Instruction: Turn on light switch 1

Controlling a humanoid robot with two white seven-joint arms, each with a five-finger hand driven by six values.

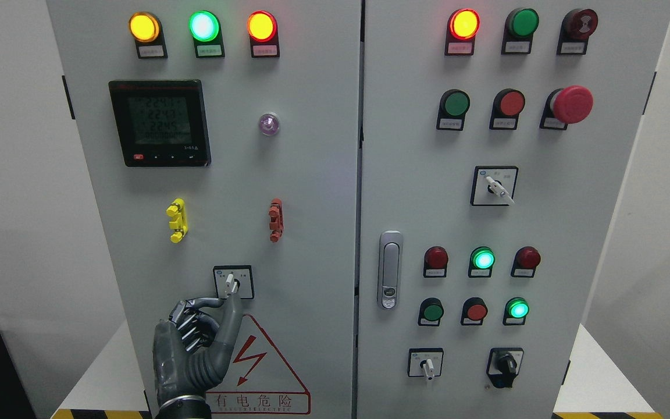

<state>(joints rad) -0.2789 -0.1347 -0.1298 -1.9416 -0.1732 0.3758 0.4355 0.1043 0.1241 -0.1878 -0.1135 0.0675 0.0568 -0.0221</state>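
A grey control cabinet (312, 174) fills the head view. On its left door, low down, a rotary selector switch (232, 282) has a white handle that points up, slightly left. My left hand (225, 298) comes up from the bottom edge. Its thumb (231, 317) and index finger (204, 302) reach to the lower end of the white handle and pinch it there. The other fingers are curled in toward the palm. My right arm does not show.
Lit yellow, green and orange lamps (203, 26) sit at the top left, with a meter display (159, 123) below them. Yellow (177, 220) and red (275, 220) clips flank the area above the switch. The right door carries buttons, further selectors and a handle (390, 269).
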